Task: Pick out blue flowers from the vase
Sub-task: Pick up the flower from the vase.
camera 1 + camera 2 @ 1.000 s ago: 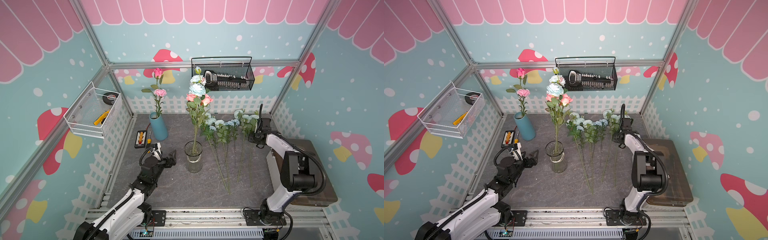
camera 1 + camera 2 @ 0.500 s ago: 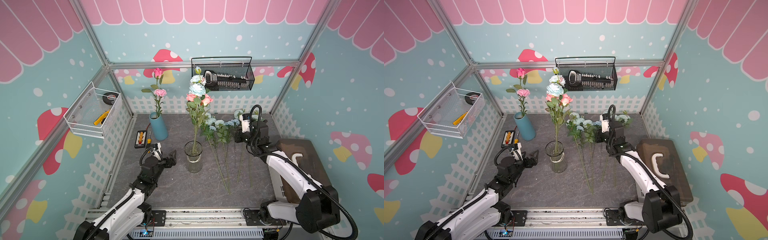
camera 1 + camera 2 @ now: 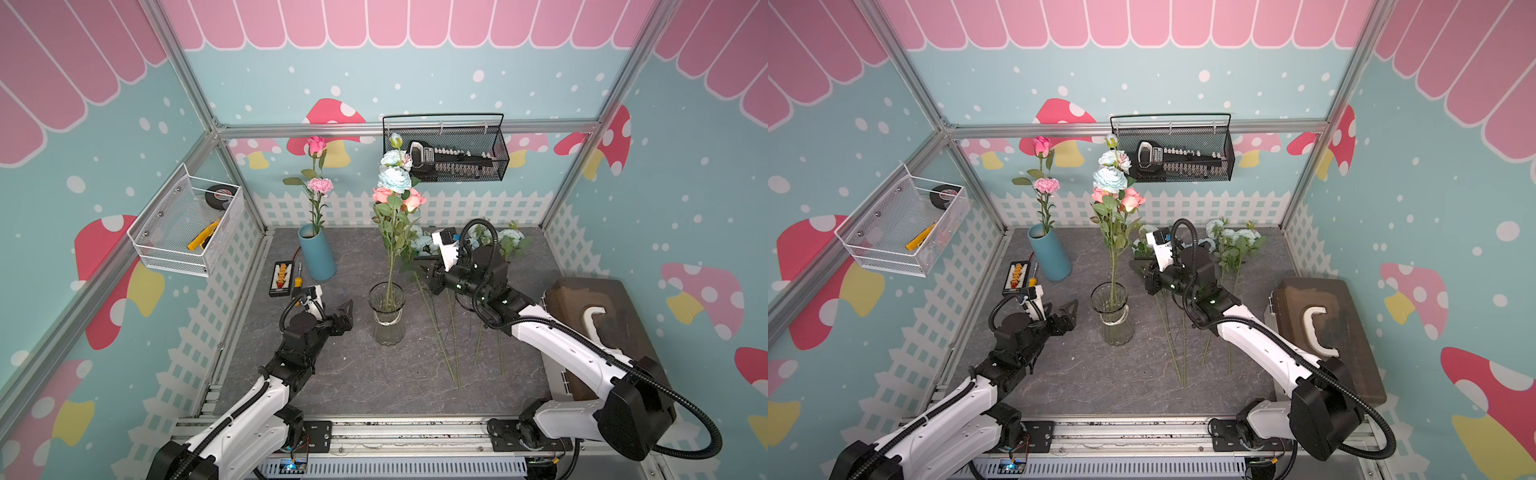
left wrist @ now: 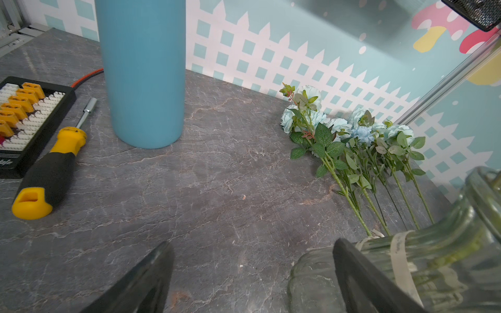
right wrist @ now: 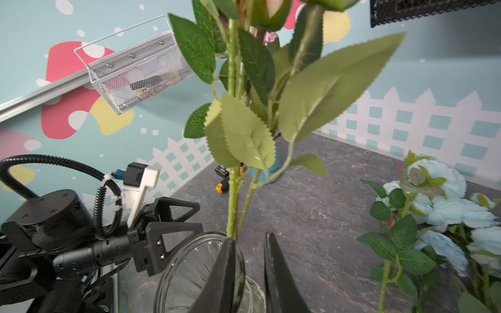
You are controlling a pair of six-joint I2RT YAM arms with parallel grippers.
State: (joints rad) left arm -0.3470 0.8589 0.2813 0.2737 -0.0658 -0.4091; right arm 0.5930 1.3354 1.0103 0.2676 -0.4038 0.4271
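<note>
By vase [image 3: 387, 328]: R grpr [image 5: 249, 235] slightly open, empty | L grpr [image 4: 252, 242] wide open.

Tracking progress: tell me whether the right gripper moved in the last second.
Yes. In a top view the right gripper has swung from near the back fence toward the glass vase, now beside the stems standing in it.

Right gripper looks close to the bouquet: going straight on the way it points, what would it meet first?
Likely the green stems standing in the glass vase, just ahead of the right gripper and slightly off its centre line; depth is unclear.
</note>
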